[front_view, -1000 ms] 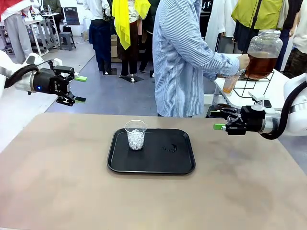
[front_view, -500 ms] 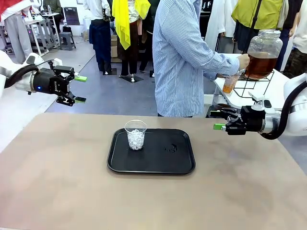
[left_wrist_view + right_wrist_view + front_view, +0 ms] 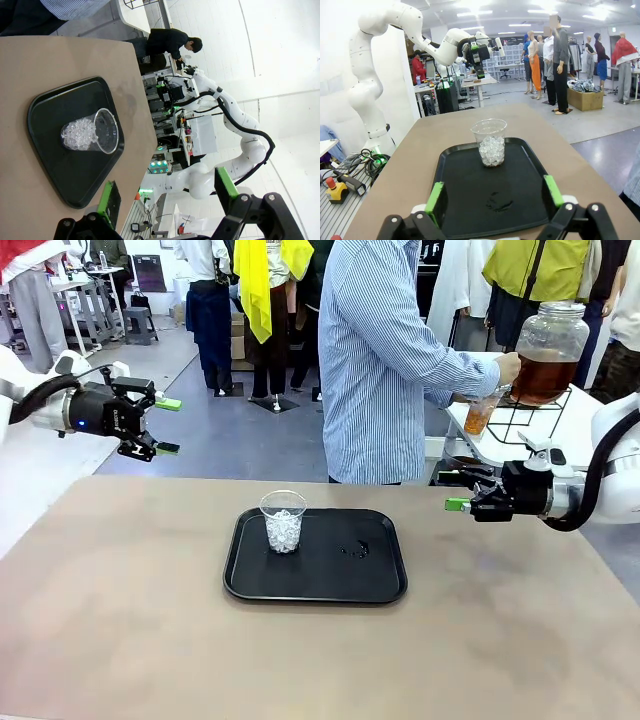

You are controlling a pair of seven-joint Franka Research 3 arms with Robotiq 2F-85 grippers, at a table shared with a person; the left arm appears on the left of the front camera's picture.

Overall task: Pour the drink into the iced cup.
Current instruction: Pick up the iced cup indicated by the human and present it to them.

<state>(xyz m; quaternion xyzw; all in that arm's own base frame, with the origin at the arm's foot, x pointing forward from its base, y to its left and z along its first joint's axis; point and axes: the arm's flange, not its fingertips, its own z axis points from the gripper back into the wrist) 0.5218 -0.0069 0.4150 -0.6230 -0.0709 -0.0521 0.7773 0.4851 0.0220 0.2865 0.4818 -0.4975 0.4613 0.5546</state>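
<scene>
Amber drink (image 3: 543, 377) sat in a big glass jar (image 3: 551, 332) far right, off the worktop (image 3: 140, 620).
Person's hand (image 3: 508, 368) was at the jar, with a small cup (image 3: 480, 415) part full of the same liquid just below it. Iced cup (image 3: 283, 521) stood upright on the far left part of the black tray (image 3: 330, 575), mid worktop. Left pincer (image 3: 166, 426) hung spread and empty over the far left edge. Right pincer (image 3: 452, 491) was spread and empty at the right edge, well apart from the iced cup.
</scene>
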